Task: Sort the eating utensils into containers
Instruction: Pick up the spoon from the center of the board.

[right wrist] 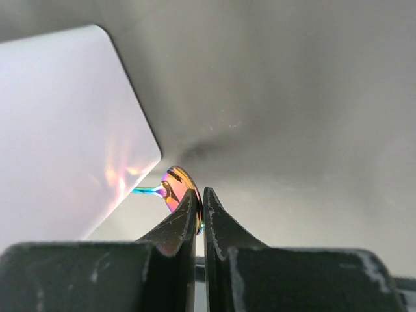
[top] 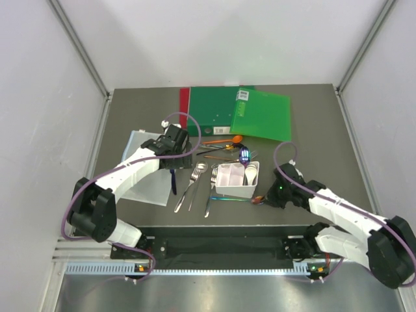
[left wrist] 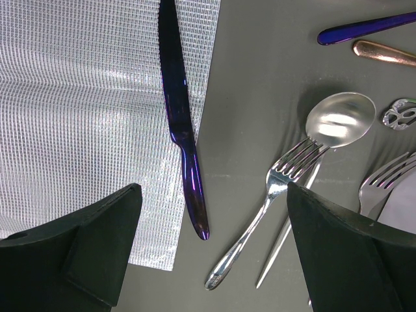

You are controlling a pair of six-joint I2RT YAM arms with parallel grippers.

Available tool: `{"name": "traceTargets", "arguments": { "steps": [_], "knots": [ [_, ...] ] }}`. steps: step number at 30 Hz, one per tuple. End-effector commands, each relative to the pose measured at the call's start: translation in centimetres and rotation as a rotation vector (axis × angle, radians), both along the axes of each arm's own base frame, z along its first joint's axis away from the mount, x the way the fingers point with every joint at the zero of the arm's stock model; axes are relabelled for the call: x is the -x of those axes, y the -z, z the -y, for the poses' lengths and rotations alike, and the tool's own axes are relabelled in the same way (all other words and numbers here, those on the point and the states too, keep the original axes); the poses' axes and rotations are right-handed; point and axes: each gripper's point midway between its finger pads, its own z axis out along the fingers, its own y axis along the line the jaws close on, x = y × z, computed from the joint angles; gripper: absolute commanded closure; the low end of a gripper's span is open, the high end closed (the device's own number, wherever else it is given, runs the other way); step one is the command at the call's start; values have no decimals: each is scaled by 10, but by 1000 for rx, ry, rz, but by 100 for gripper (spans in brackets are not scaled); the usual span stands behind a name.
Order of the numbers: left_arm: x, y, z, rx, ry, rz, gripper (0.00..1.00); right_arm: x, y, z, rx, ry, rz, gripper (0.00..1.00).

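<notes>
Right wrist view: the right pincer (right wrist: 200, 209) is closed on the rainbow spoon (right wrist: 177, 187), with both tips nipping the rim of its bowl. The spoon lies low on the worktop (top: 312, 130), just beside the near wall of the white bin (right wrist: 65, 130), and its handle runs along that wall. A grip at the bowl edge is probably the only practical one, since a flat utensil on a flat surface offers little else to pinch. It is a thin hold, so slippage on lifting is a fair risk.

The left pincer (left wrist: 213, 190) stands wide open and holds nothing. It hovers over the dark blue knife (left wrist: 184, 130), which rests mostly on the clear mesh sheet (left wrist: 78, 97) with its handle end reaching the sheet's edge. The open stance over the handle suggests an approach for pickup (no contact is visible).

A silver fork (left wrist: 260, 221) and a silver spoon (left wrist: 338, 120) lie crossed on the bare surface just to the side.

From above, the bin holds only a few items, among them a white spoon (top: 251, 173) and a dark blue-purple slotted spoon. Most utensils lie outside it, scattered between the bin and the green folders (top: 260, 112). Judged progress: early.
</notes>
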Motion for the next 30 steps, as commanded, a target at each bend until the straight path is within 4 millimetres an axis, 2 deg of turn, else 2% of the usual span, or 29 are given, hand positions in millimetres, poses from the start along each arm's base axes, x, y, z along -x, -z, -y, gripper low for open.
{"name": "traceTargets", "arguments": {
  "steps": [1, 6, 17, 23, 24, 30],
  "knots": [
    [-6, -9, 3, 12, 4, 45, 3, -2, -23, 21, 128, -15, 55, 100],
    [-6, -6, 4, 13, 6, 34, 3, -11, -59, 23, 180, -114, 126, 100],
    [-5, -4, 4, 12, 4, 25, 3, -11, -101, 29, 250, -253, 177, 100],
    [-6, -3, 5, 15, 6, 19, 3, -13, -132, 34, 312, -315, 208, 100],
    [-6, -3, 6, 17, 5, 18, 3, -16, -143, 35, 316, -316, 228, 100],
    [-4, -1, 5, 15, 6, 11, 3, -21, -165, 39, 377, -364, 251, 100]
  ]
}}
